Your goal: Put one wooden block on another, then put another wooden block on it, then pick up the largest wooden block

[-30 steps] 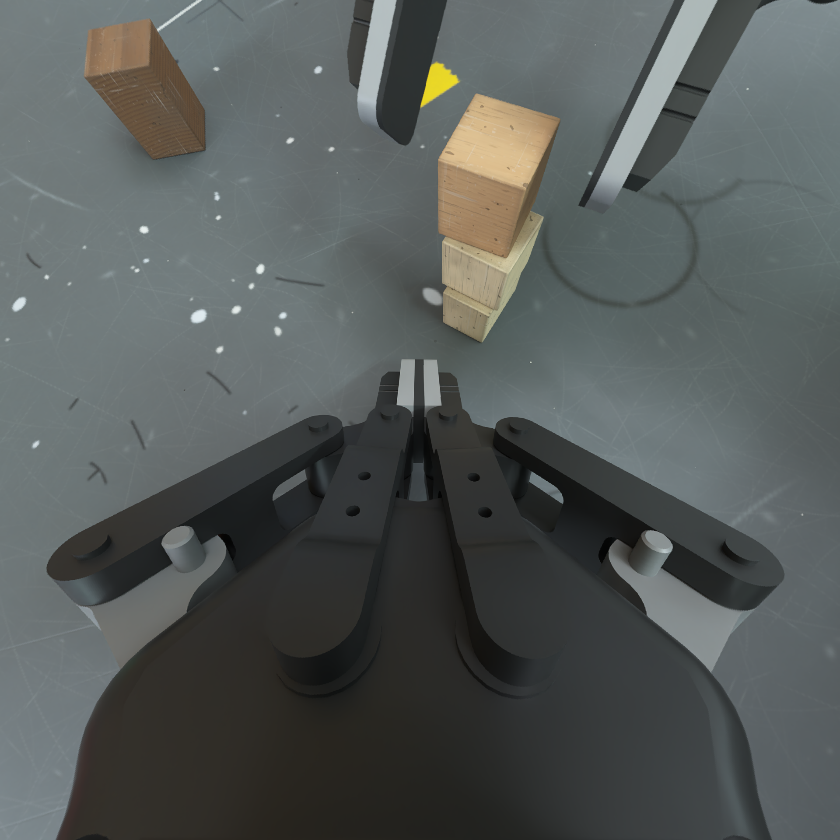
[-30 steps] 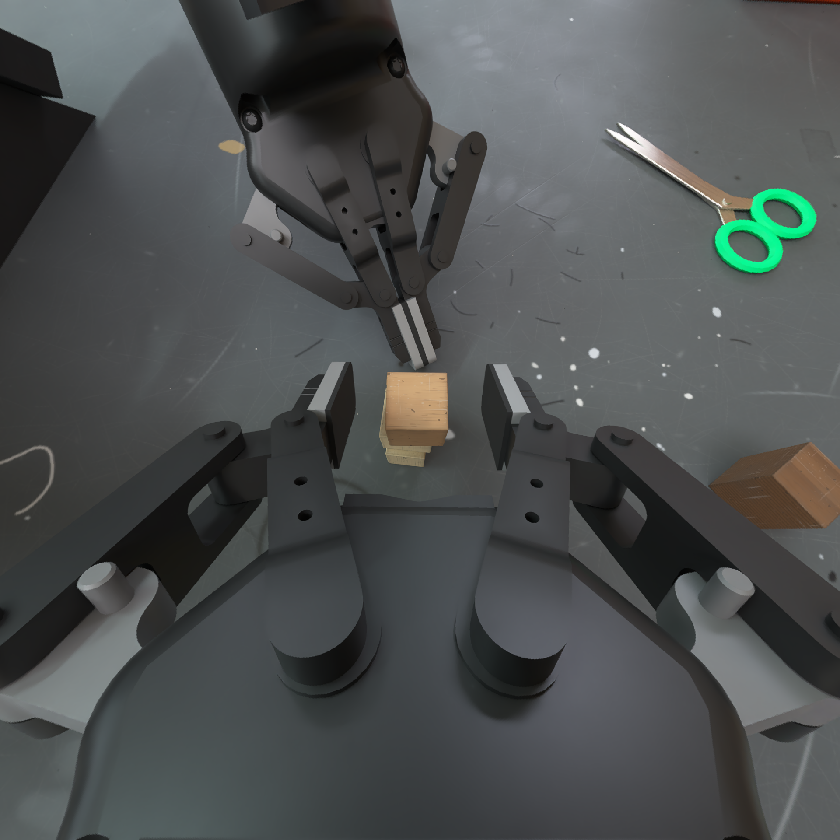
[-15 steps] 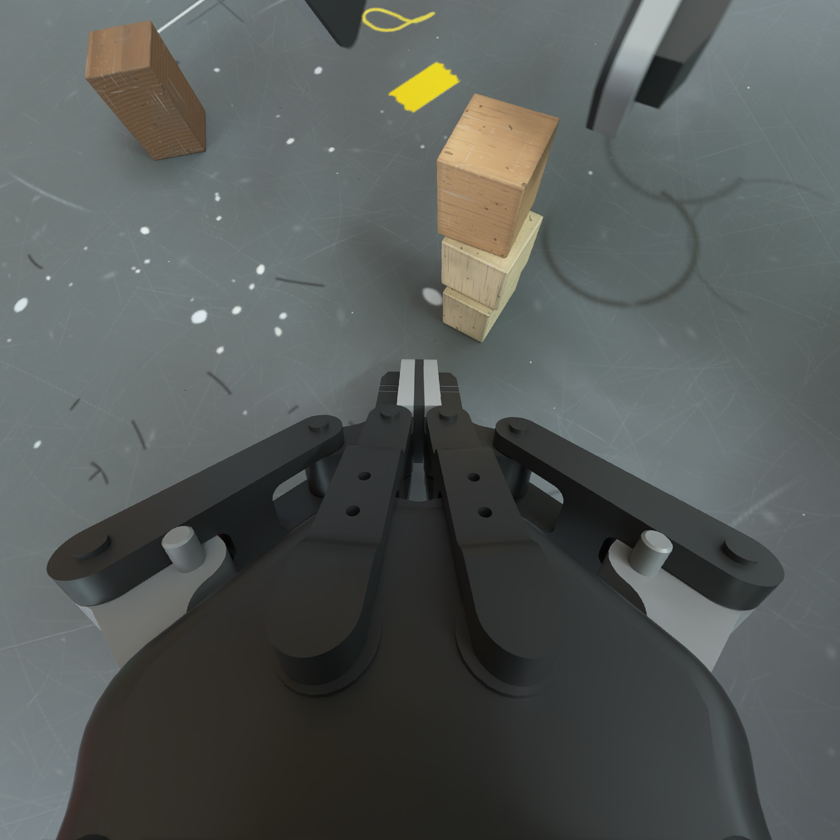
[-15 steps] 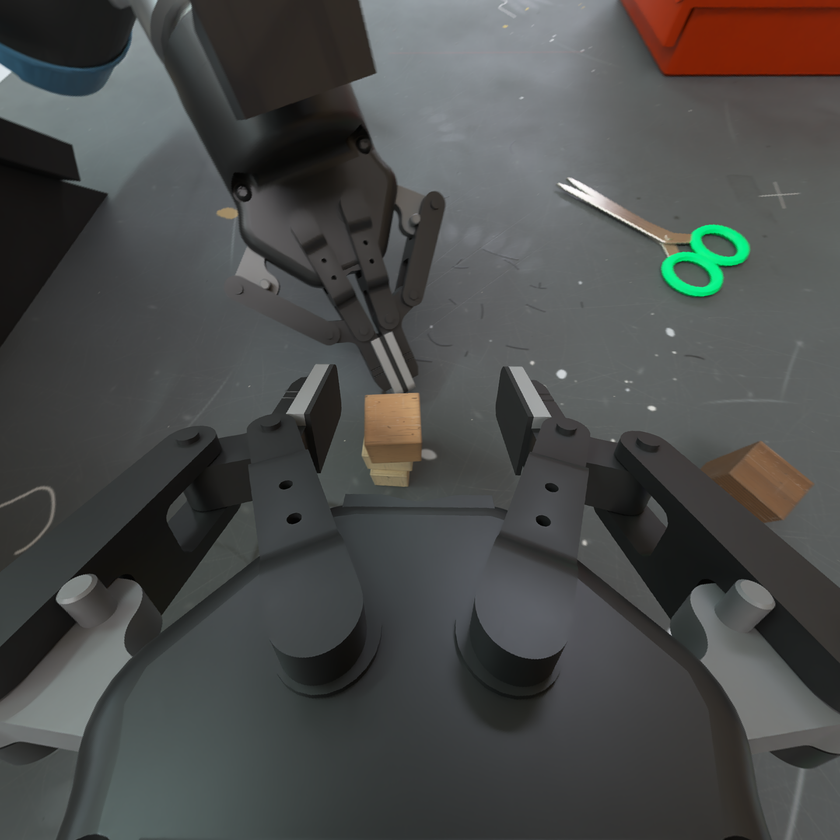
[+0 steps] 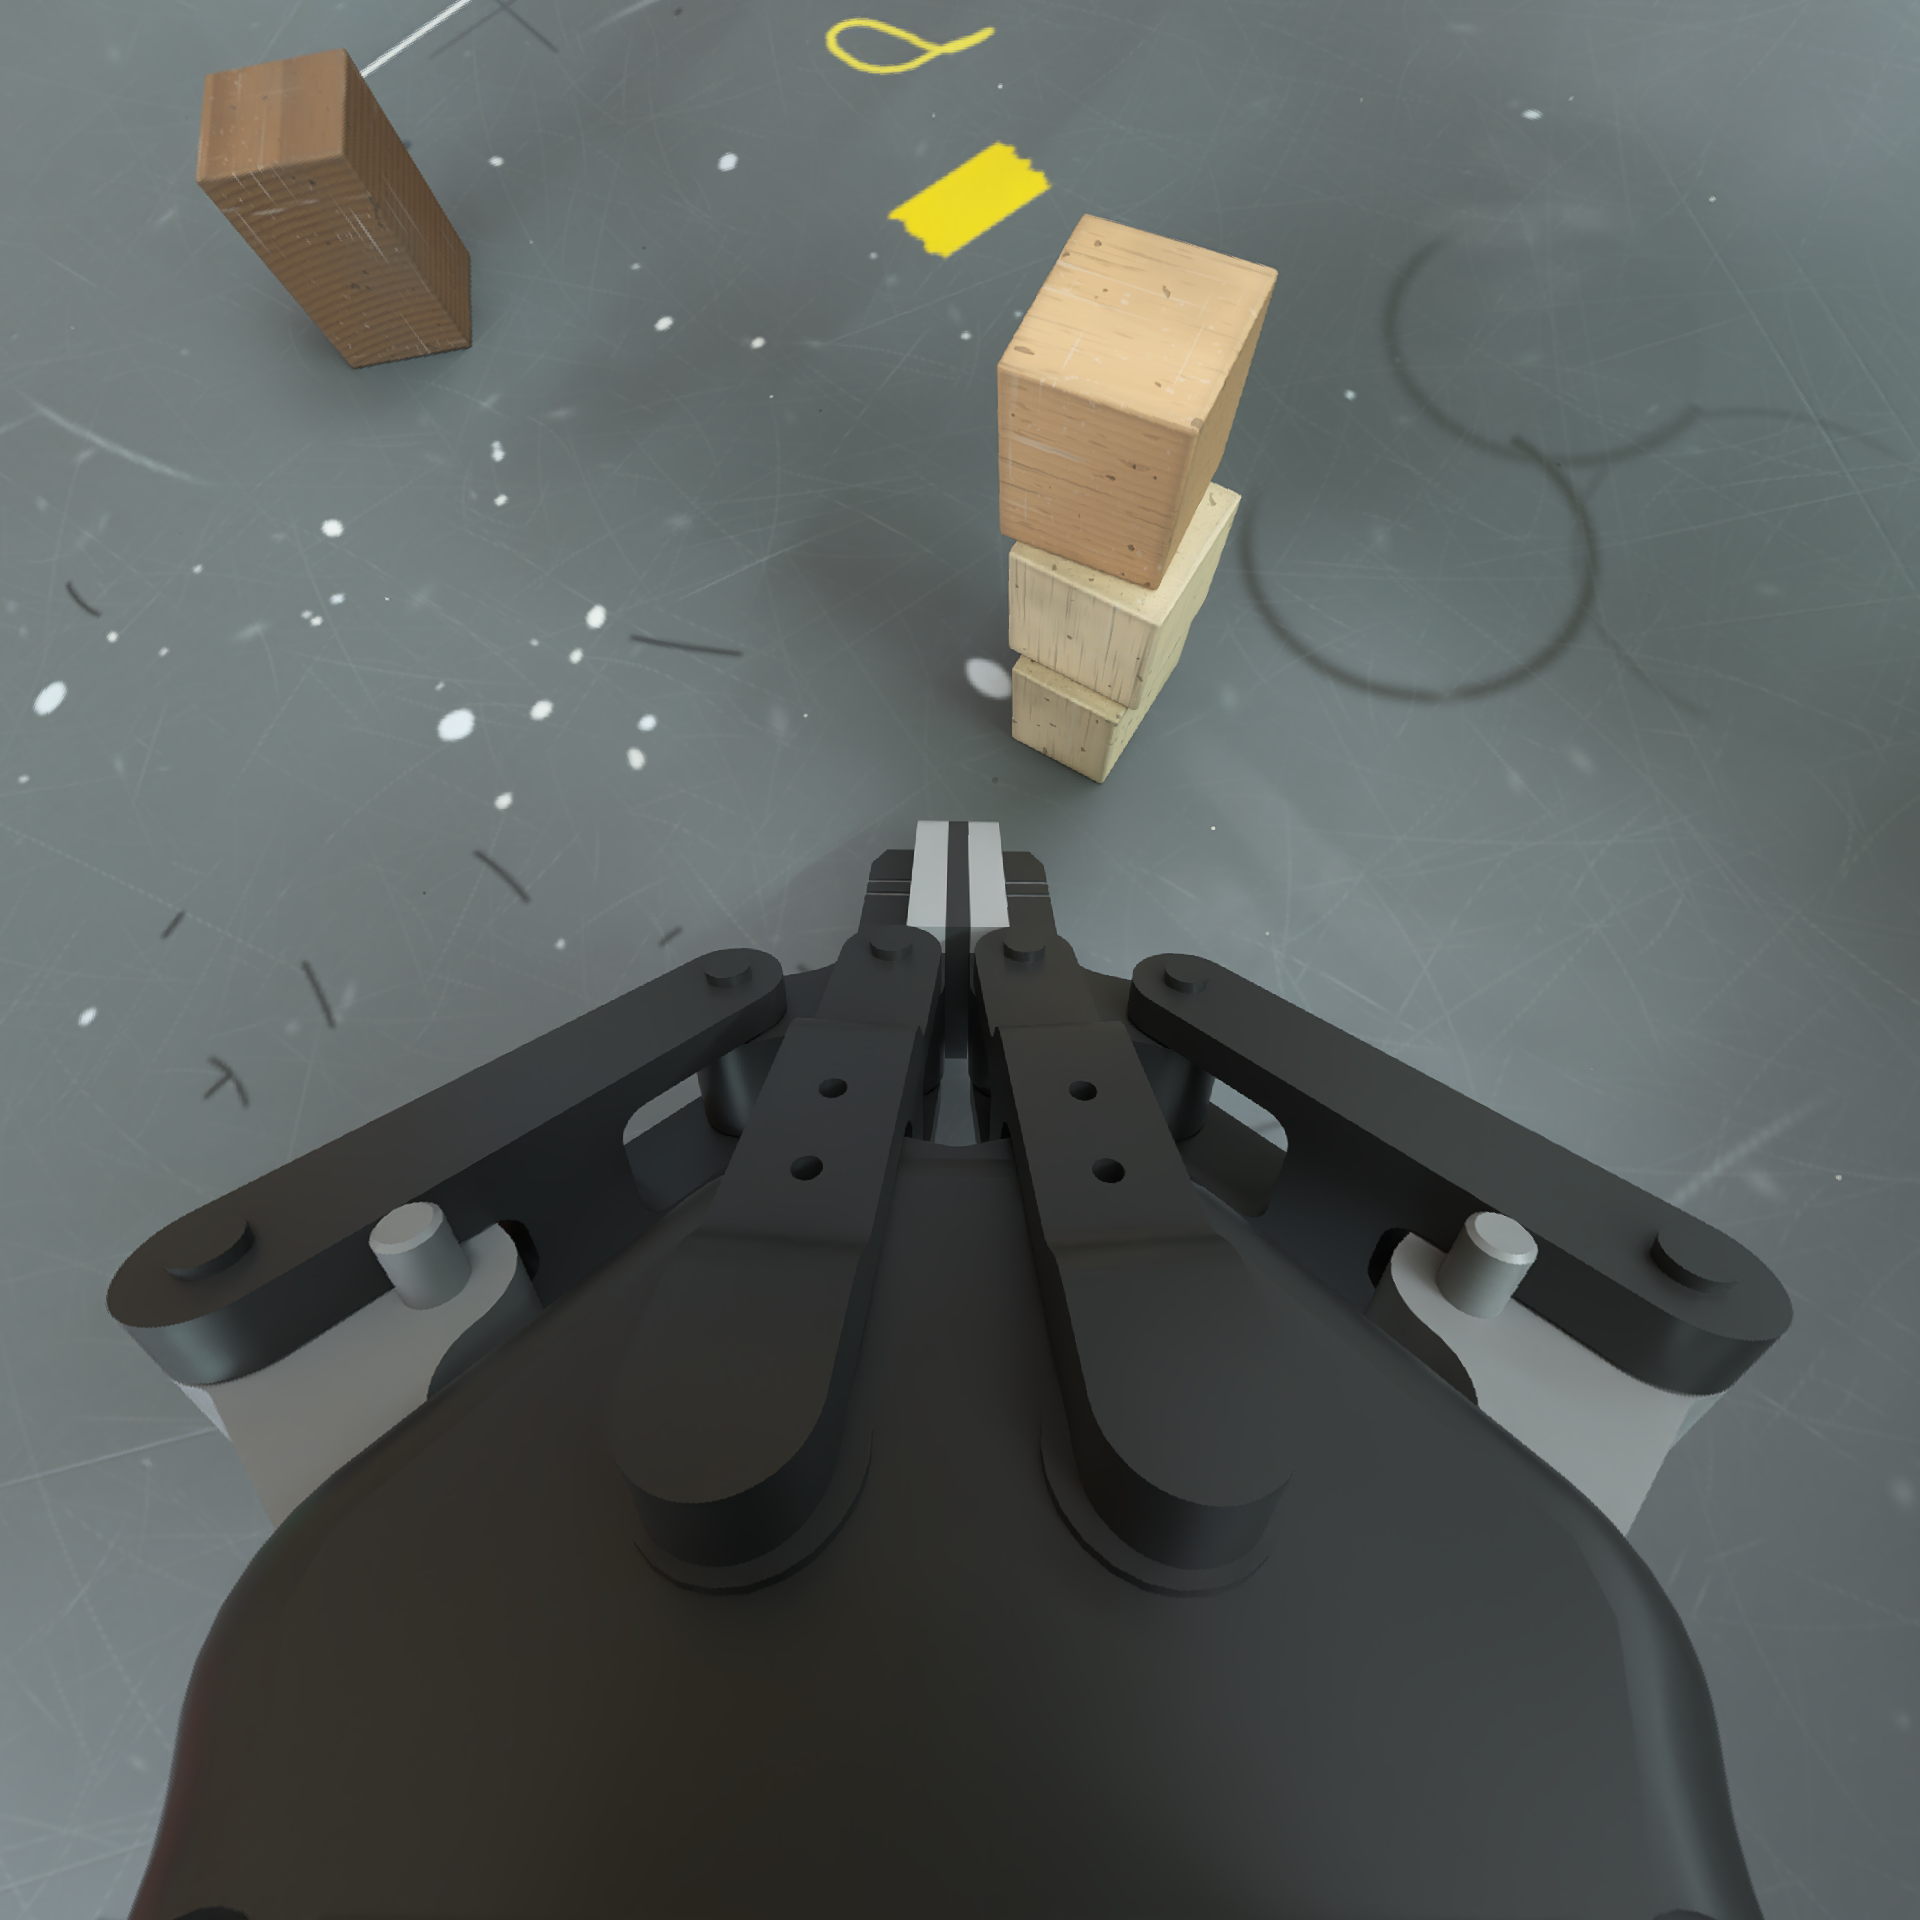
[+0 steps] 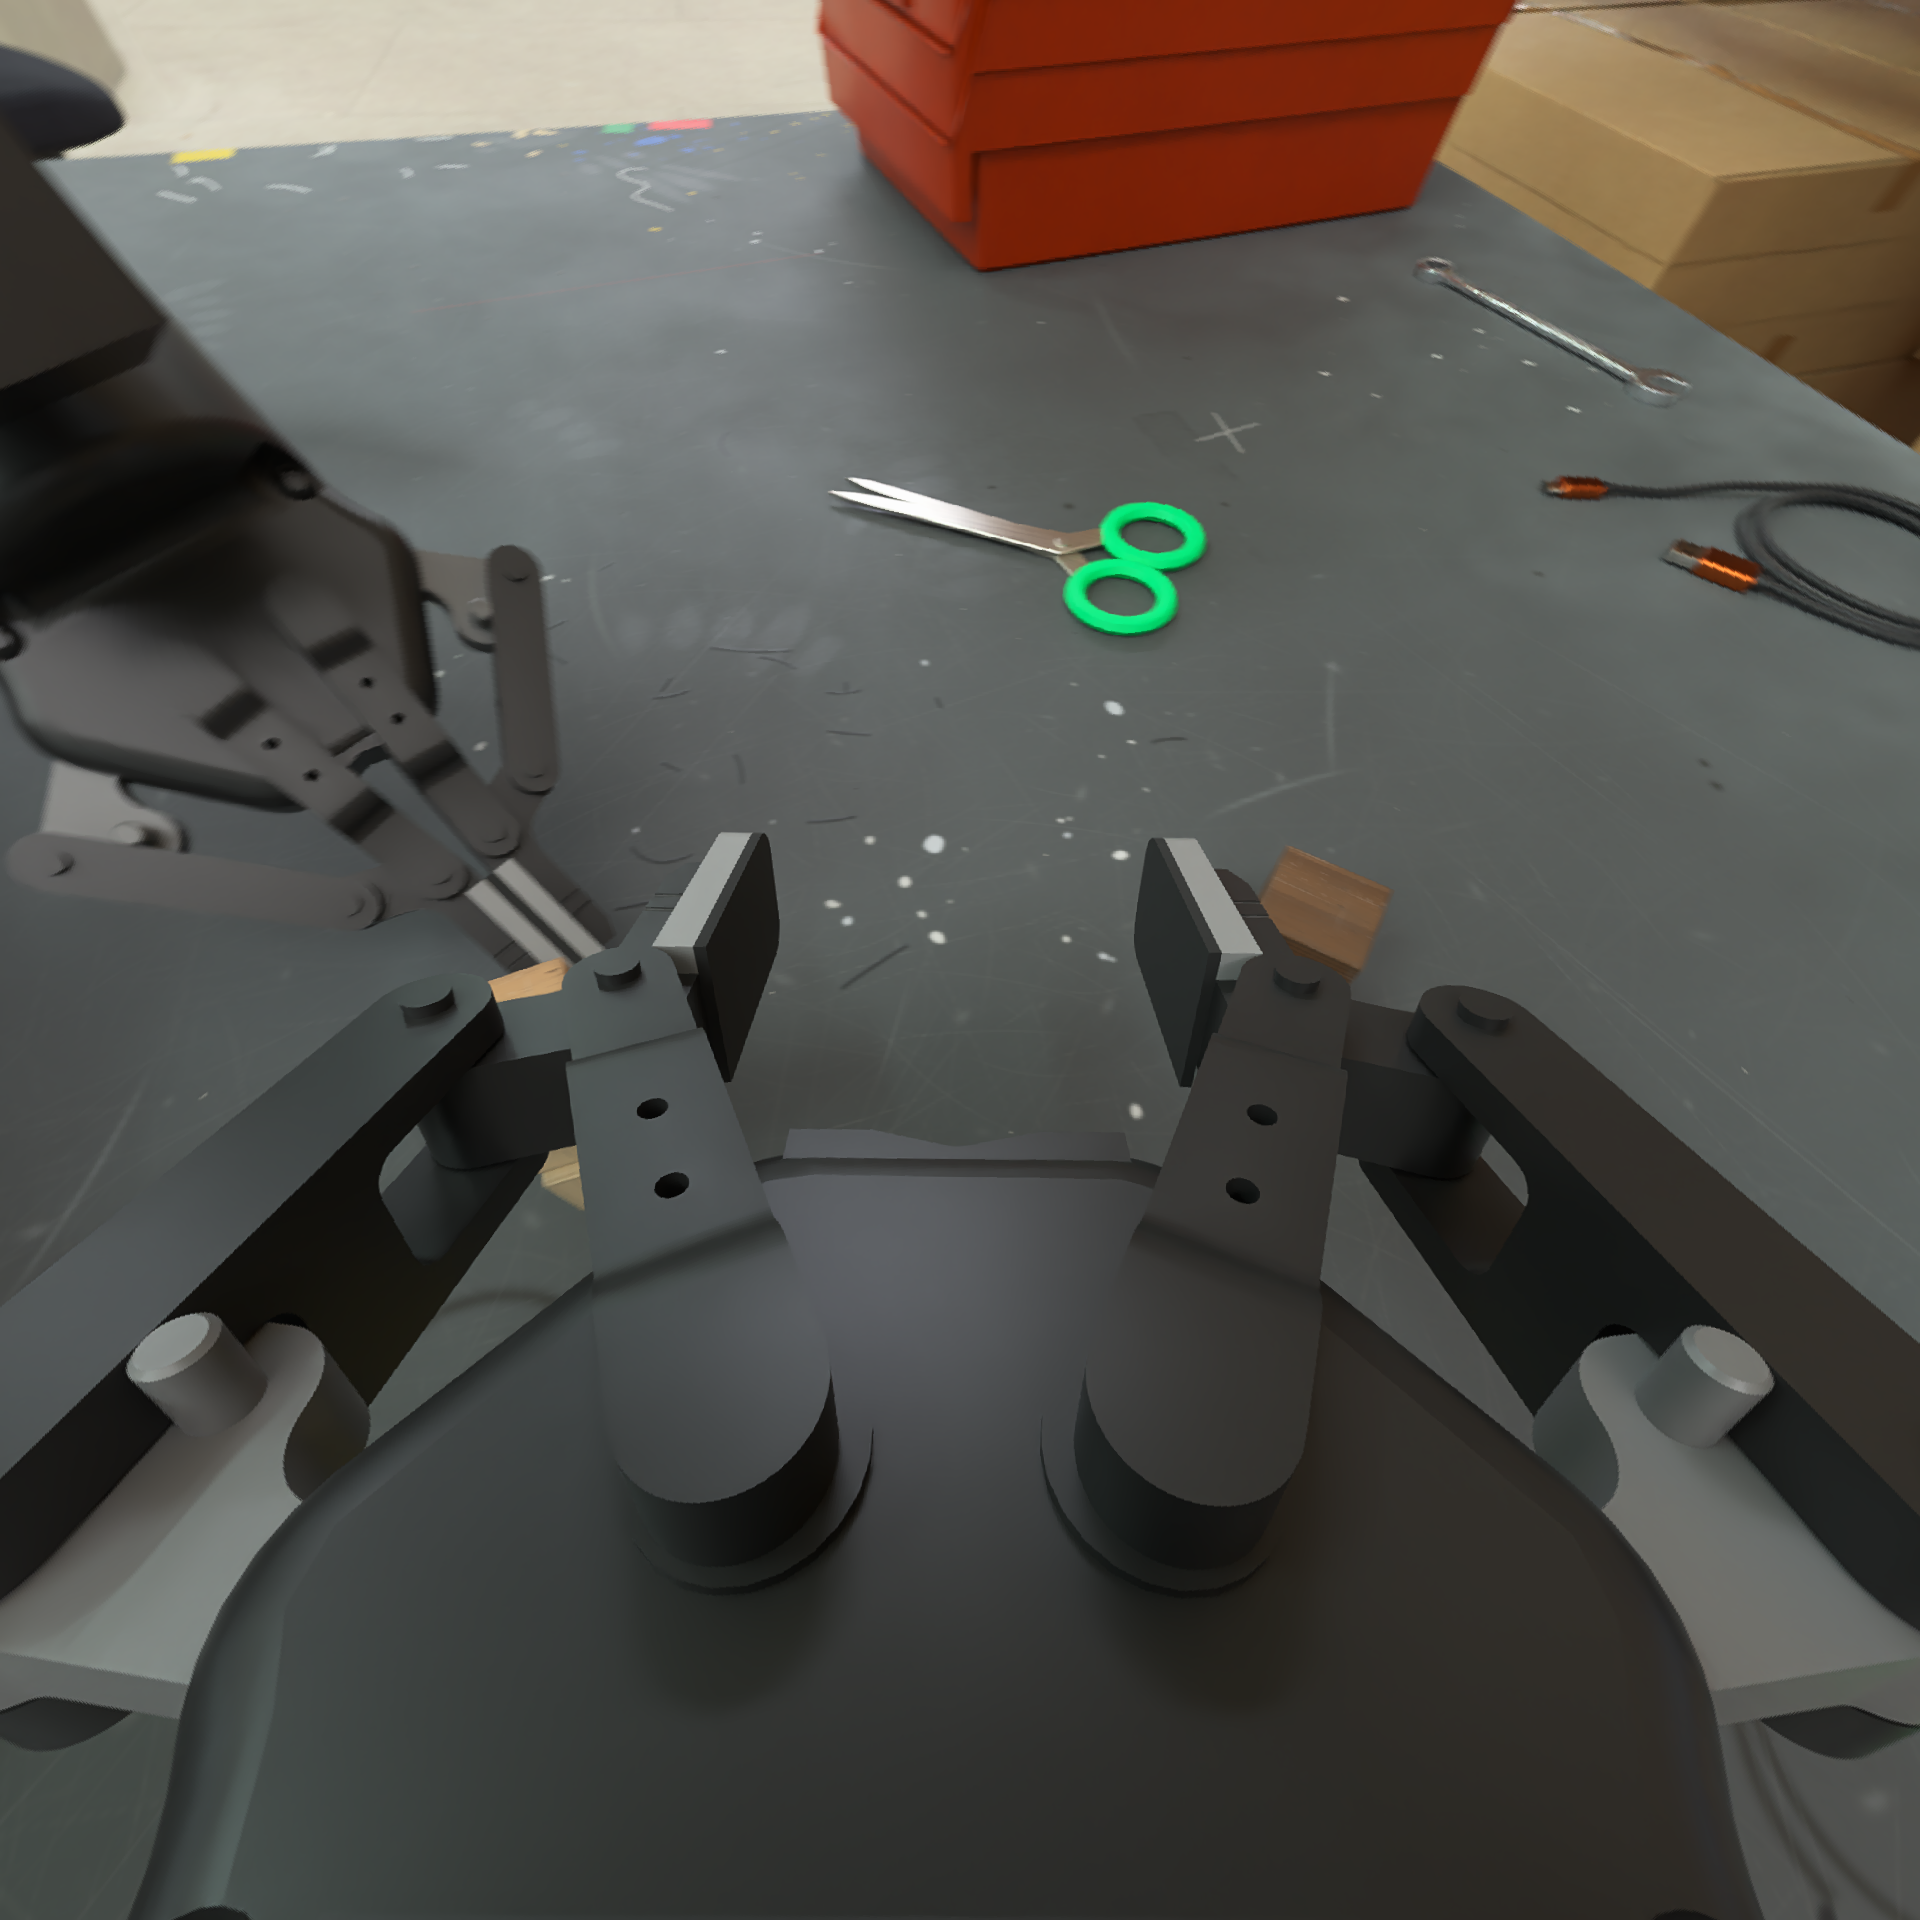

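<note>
Grey desk [image 5: 1558, 935] carries my three-block stack [image 5: 1117, 499]; right gripper [image 6: 956, 935], wide open, has lifted away; left gripper [image 5: 957, 868] stays closed, empty.

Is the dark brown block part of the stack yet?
No, the dark brown block stands alone on the table, well apart from the three-block stack.

Left gripper [image 5: 957, 871] closed, right gripper [image 6: 956, 940] agape
</note>
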Controlling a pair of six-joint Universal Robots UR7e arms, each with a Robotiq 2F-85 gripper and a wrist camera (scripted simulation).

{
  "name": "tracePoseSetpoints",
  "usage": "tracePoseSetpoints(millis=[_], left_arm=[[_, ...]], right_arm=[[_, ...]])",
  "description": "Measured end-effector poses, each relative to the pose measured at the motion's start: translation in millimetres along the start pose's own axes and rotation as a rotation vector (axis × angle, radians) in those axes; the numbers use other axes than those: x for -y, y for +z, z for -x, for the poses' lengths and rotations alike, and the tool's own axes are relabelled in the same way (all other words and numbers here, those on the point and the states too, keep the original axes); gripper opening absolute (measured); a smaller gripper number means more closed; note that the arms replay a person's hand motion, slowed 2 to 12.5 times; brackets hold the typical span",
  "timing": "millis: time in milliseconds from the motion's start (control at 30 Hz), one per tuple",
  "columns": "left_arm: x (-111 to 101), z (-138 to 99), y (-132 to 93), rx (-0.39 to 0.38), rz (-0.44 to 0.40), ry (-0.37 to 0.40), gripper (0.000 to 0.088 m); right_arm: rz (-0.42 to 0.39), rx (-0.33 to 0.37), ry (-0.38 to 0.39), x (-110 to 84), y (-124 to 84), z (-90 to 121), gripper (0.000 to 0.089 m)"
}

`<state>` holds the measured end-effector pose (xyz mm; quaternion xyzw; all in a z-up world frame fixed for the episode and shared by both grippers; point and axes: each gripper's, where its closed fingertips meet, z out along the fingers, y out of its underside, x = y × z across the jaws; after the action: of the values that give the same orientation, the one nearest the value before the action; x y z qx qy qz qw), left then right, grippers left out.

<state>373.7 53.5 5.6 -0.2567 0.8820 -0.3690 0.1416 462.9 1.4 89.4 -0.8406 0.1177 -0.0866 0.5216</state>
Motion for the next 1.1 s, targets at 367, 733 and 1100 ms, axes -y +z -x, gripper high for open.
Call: tracePoseSetpoints(millis=[367,733,1100], left_arm=[[0.3,-0.2,0.4,0.002,0.000,-0.001,0.0000],[0.5,-0.3,0.6,0.013,0.001,0.011,0.0000],[0.5,-0.3,0.7,0.016,0.001,0.014,0.0000]], right_arm=[[0.042,-0.199,0.125,-20.3,8.6,-45.4,0.0655],[0.072,-0.313,0.189,-30.2,25.2,-70.4,0.0751],[0.090,-0.335,0.272,-34.8,45.3,-82.5,0.0827]])
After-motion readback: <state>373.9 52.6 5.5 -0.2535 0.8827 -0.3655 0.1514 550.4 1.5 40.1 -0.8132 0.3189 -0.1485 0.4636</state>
